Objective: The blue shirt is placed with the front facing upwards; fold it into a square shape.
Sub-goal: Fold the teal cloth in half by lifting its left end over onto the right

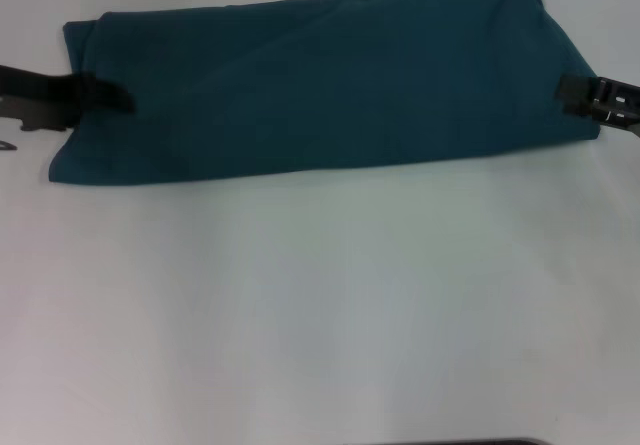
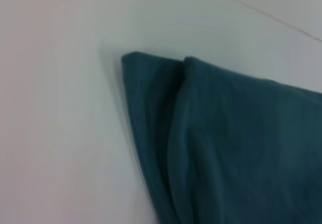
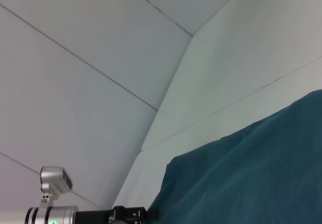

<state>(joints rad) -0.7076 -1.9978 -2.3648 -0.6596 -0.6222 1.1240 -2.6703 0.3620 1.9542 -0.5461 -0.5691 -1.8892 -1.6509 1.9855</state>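
The blue shirt [image 1: 320,90] lies folded into a long teal band across the far part of the white table [image 1: 320,305], plain side up with no lettering showing. My left gripper [image 1: 115,97] reaches over the band's left end and rests on the cloth. At the band's right end hovers my right gripper [image 1: 575,93], above the cloth. The left wrist view shows a layered, folded corner of the shirt [image 2: 241,148]. In the right wrist view the shirt [image 3: 251,178] stretches away toward the left gripper [image 3: 121,215] at its far end.
Bare white tabletop stretches from the shirt to the near edge. White wall panels [image 3: 100,58] stand behind the table. A dark edge [image 1: 450,442] shows at the bottom of the head view.
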